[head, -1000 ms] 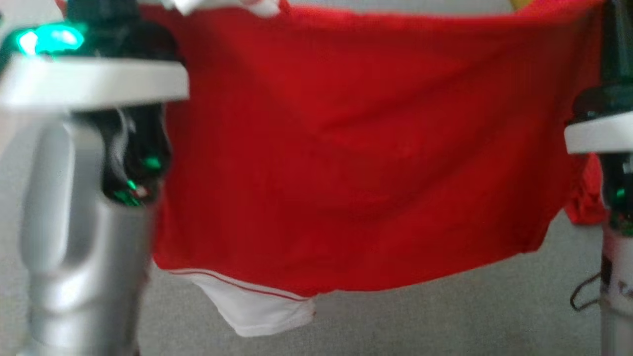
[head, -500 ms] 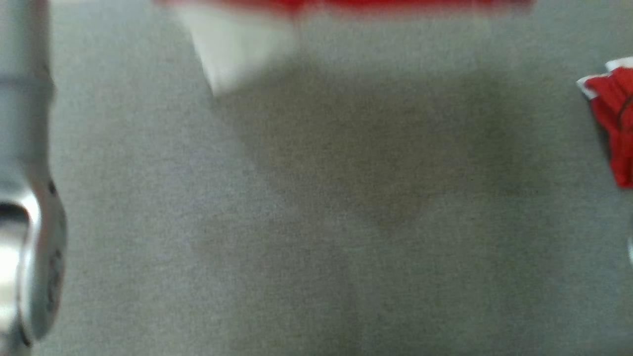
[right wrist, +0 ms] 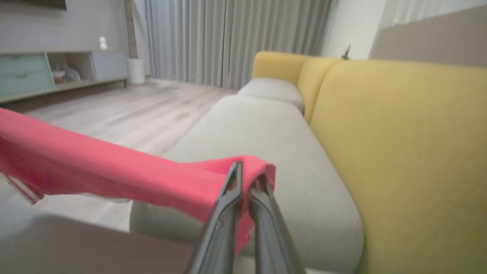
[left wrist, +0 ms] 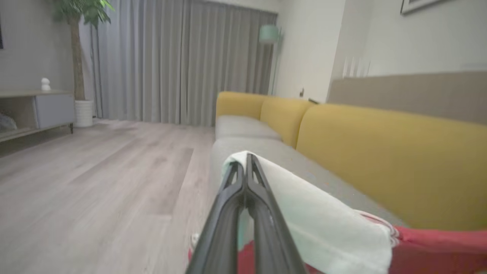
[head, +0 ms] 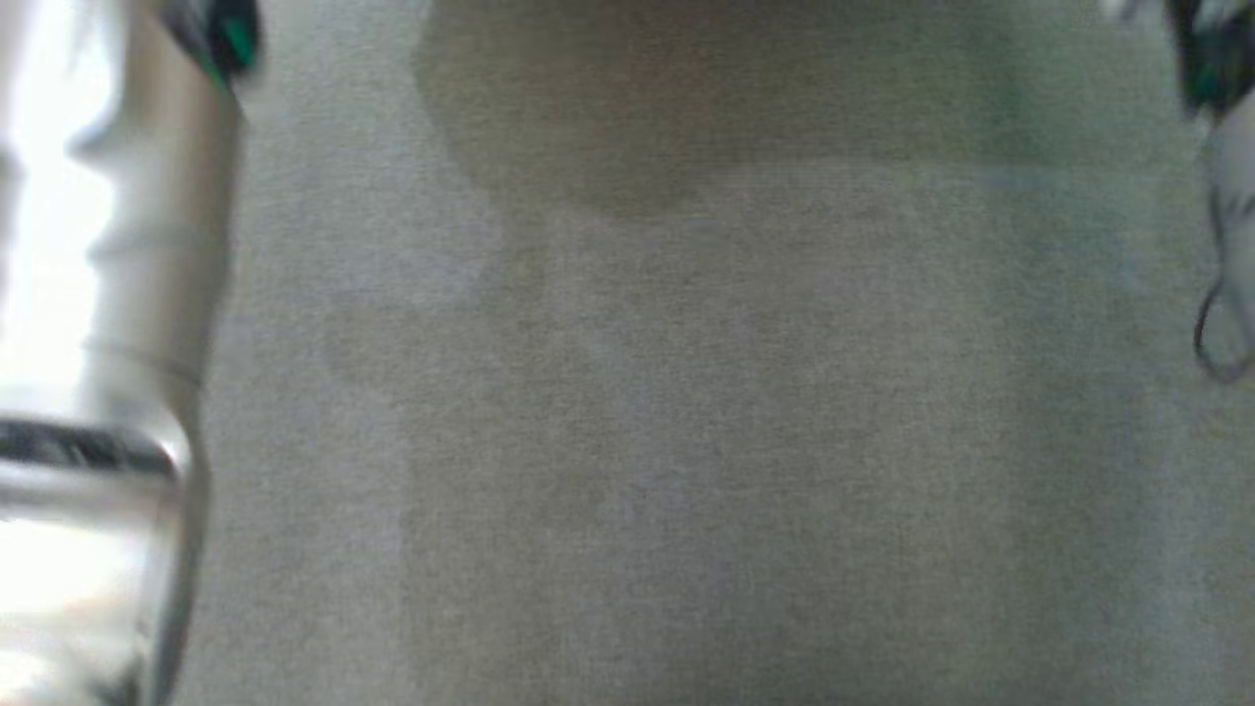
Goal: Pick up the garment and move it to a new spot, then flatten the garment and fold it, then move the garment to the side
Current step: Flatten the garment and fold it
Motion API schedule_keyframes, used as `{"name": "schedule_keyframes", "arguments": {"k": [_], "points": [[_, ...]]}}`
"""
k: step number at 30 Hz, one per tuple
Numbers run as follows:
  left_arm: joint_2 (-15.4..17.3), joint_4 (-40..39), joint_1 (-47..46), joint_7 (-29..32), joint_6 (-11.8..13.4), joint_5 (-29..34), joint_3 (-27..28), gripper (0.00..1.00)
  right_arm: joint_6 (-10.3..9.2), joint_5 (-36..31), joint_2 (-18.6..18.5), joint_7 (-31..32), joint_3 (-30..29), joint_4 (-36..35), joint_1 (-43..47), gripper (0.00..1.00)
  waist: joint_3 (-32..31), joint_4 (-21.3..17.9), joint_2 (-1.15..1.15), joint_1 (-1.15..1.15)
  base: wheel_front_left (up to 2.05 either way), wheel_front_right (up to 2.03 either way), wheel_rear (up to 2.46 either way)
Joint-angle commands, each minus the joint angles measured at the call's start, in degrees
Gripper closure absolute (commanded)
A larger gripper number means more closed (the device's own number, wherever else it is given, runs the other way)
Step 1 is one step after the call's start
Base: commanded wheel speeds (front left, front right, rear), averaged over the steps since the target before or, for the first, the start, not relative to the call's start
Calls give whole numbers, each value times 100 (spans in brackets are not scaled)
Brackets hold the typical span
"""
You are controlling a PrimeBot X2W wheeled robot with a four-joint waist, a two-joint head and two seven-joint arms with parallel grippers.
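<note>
Red-and-white cloth: the garment [right wrist: 114,167] is up off the sofa, pulled into a taut band between both arms.
Left grip: the left gripper [left wrist: 245,161] has its two dark fingers pressed together at the tips, pinching a white fold of the garment. The white panel drapes off to the right of the fingers in the left wrist view and meets red cloth at the lower right.
Right grip: the right gripper [right wrist: 247,173] is clamped on a red edge that bunches over its tips. From there the cloth runs off to the left of the right wrist view.
Sofa: grey seat cushions [right wrist: 266,144] lie beyond the held cloth, with yellow back cushions [left wrist: 380,160] alongside them.
Head view: blurred. A grey fabric surface [head: 686,441] carries a darker shadow near the top. A pale silvery forearm [head: 98,294] stands at the left edge, and a thin cable loop [head: 1221,343] hangs at the right edge.
Room: grey curtains [left wrist: 182,61], a potted plant [left wrist: 78,38], a pale wood floor [left wrist: 95,182] and a low cabinet [left wrist: 38,110].
</note>
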Motion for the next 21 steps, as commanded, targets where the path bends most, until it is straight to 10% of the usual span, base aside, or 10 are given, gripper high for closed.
{"name": "schedule_keyframes", "arguments": {"k": [1,10,21], "points": [[238,-87,23,-54,-41,58,2,100,-4,67,-35,-61,101,-63,79,100,-34,46,0,0,0,0,0],[428,-172,1859,376,-127,-49,-1637,100,-4,921,-308,992,1696,446,1243,100,-491,159,0,0,0,0,0],[2299,-2499,3283,2315,-129,-1809,-3515,100,-4,2965,-1571,2210,3373,-1095,2322,100,-1370,160,0,0,0,0,0]]}}
